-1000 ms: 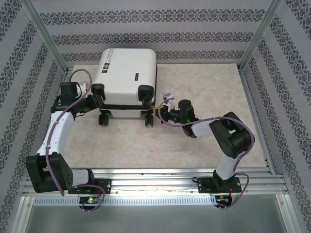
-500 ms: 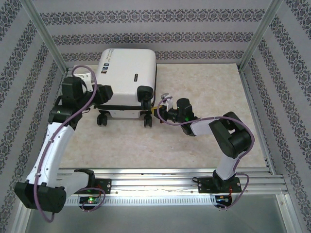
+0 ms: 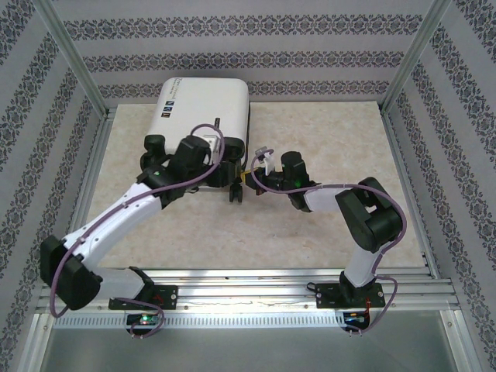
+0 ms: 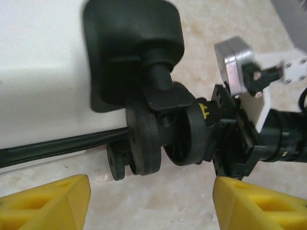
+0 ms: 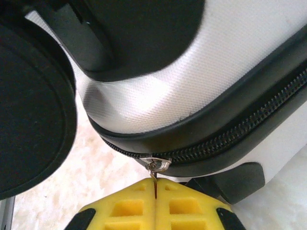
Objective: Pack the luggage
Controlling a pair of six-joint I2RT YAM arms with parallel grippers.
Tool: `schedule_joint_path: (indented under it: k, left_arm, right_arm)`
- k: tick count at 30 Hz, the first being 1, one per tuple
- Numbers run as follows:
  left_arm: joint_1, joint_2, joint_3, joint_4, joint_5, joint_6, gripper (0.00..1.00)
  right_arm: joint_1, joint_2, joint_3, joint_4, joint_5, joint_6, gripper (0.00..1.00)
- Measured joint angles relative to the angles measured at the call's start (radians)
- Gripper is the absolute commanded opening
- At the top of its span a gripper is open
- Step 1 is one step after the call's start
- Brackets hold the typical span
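Note:
The white luggage (image 3: 203,108) lies closed and flat at the back of the table. My left gripper (image 3: 220,172) hovers open at its near right corner. Its yellow fingers (image 4: 48,203) flank bare table just short of a black caster wheel (image 4: 158,139), touching nothing. My right gripper (image 3: 249,177) is pressed to the same corner from the right. Its yellow pads (image 5: 129,206) are shut on the small metal zipper pull (image 5: 157,167) hanging from the black zipper (image 5: 230,134) between the white shells (image 5: 192,72). The right gripper's black body (image 4: 240,139) sits just to the right of the wheel in the left wrist view.
Aluminium frame rails (image 3: 108,132) and patterned walls enclose the marble-look tabletop (image 3: 325,139). Open surface lies to the right of the luggage and in front of it. Another caster (image 5: 29,110) looms at the left of the right wrist view.
My left arm has swung from the luggage's left side round to its near right corner, and its jaws have opened. The right gripper has stayed on the zipper pull.

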Motion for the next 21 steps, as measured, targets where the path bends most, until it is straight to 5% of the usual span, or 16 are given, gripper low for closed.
schedule_joint_path:
  k: [11, 21]
  left_arm:
    - [-0.020, 0.134, 0.074, 0.016, -0.038, -0.006, 0.67]
    - [-0.042, 0.218, 0.146, -0.009, -0.115, -0.020, 0.14]
  right_arm:
    - [0.000, -0.023, 0.065, -0.194, -0.006, -0.080, 0.00]
    - [0.000, -0.046, 0.107, -0.322, 0.018, -0.094, 0.00]
